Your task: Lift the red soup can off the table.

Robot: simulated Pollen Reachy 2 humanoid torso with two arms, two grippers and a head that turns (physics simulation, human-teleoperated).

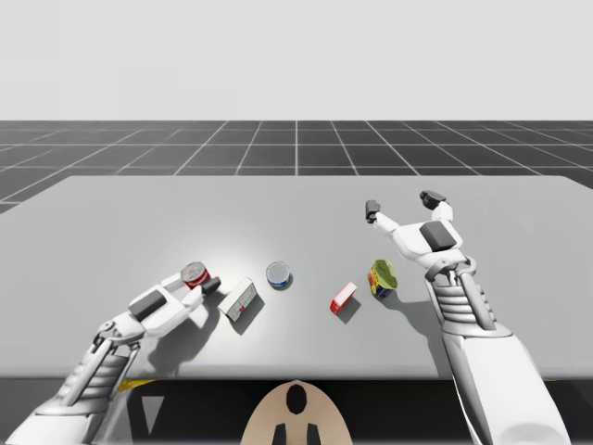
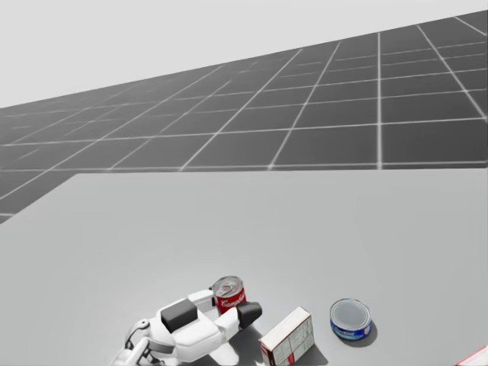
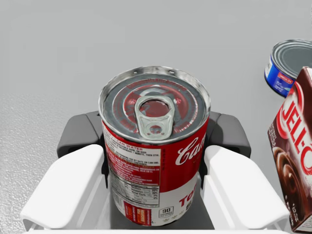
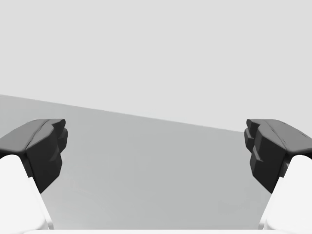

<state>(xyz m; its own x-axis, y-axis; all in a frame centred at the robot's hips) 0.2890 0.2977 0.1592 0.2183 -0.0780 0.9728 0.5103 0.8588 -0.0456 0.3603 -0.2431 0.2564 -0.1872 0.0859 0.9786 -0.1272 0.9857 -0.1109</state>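
Note:
The red soup can (image 3: 155,161) stands upright with its silver pull-tab lid up, between the fingers of my left gripper (image 3: 155,141). Both dark pads (image 3: 80,141) press its sides, so the gripper is shut on it. In the high view the can (image 1: 195,273) is at the table's left front with my left gripper (image 1: 196,281) around it. The head view shows the same hold on the can (image 2: 229,293) by the gripper (image 2: 227,303). I cannot tell whether its base touches the table. My right gripper (image 1: 403,206) hovers open at the right, nothing between its fingers (image 4: 46,151).
A brown and white box (image 1: 239,298) stands just right of the can, close beside my left gripper. Further right are a flat blue can (image 1: 279,274), a small red box (image 1: 343,298) and a yellow-green can (image 1: 382,278). The grey table (image 1: 111,232) has free room behind.

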